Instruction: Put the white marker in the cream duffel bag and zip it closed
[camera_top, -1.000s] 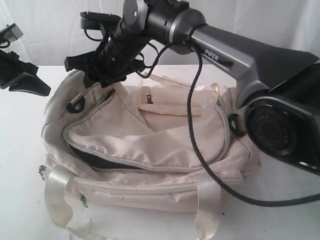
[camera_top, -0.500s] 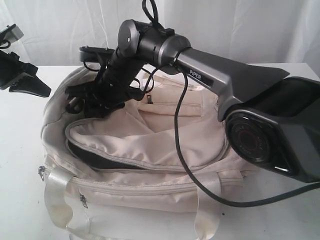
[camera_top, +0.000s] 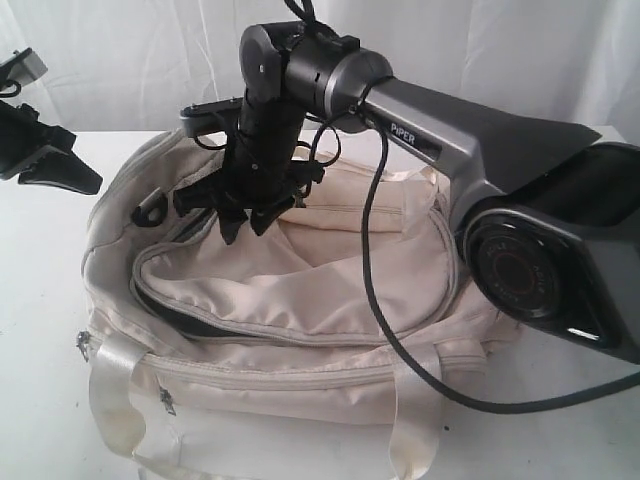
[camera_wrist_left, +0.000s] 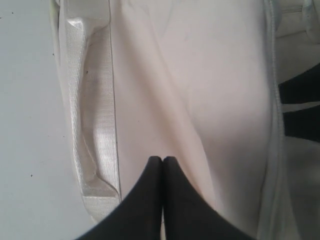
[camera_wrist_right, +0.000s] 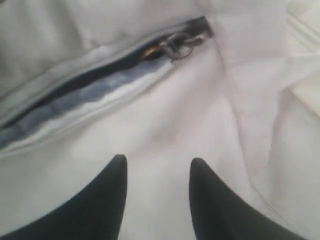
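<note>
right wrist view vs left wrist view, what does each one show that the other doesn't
Only the right wrist view shows the metal ring zipper pull at the end of a partly open zipper, with the right gripper open over the fabric. Only the left wrist view shows a shiny webbing handle, bare table and the shut left gripper. Both show the cream duffel bag; neither shows the white marker.

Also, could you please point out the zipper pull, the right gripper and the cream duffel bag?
zipper pull (camera_wrist_right: 181, 46): right wrist view, on its metal ring.
right gripper (camera_wrist_right: 158, 161): right wrist view, midway between the fingertips.
cream duffel bag (camera_top: 300, 290): exterior view, on the top flap.
</note>
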